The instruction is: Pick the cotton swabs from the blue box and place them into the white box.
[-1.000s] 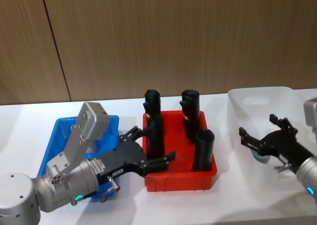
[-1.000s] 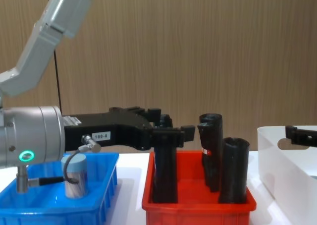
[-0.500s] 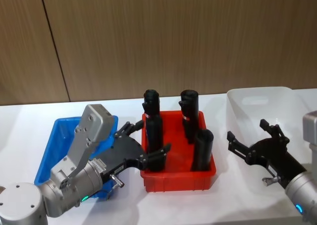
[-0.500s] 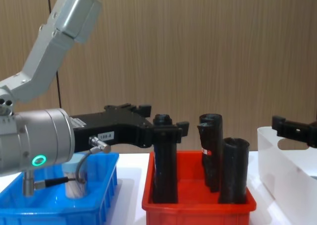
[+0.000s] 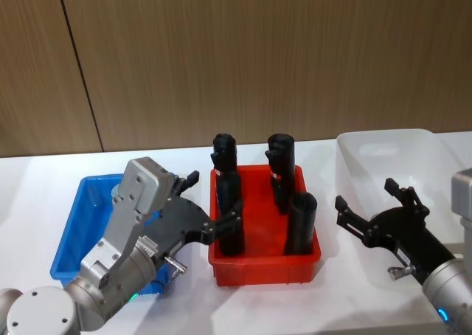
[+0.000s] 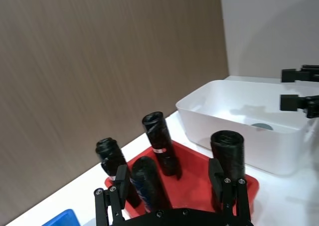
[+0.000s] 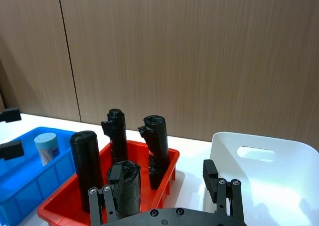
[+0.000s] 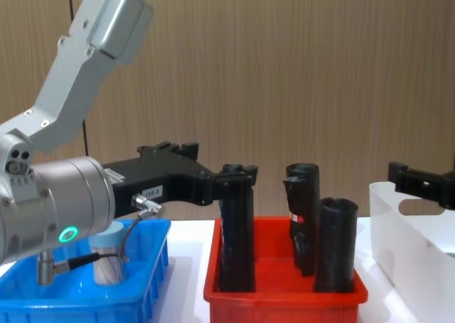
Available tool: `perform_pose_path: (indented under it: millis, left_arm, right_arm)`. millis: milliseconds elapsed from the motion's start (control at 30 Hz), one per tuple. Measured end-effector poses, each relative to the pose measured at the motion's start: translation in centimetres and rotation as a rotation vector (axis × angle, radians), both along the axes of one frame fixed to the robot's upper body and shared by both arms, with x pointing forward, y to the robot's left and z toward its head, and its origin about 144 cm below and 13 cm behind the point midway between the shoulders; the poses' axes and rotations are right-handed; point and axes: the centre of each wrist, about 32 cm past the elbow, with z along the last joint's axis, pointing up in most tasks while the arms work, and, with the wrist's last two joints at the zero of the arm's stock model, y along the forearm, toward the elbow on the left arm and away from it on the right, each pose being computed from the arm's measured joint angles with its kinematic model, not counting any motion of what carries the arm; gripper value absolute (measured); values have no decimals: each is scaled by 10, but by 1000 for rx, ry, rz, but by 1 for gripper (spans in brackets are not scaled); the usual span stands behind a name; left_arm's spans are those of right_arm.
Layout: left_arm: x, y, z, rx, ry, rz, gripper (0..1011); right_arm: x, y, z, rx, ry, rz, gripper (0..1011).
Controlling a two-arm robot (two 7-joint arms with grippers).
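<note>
Cotton swabs, one in blue box, one in white box, four black rolls, left hand, right hand both released.

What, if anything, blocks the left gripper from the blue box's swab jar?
Likely yes: the swab jar stands upright in the blue box, and the left gripper hangs open nearby, higher up.
</note>
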Motion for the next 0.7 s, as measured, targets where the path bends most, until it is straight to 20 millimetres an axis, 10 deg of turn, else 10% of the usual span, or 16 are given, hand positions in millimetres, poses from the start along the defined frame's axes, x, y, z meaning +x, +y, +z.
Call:
perform_pose_path:
  millis: [700]
  left_arm:
    - [-16, -18, -6, -17, -78, 196, 1004]
  right_arm:
    - [0, 0, 0, 0, 0, 0, 1001]
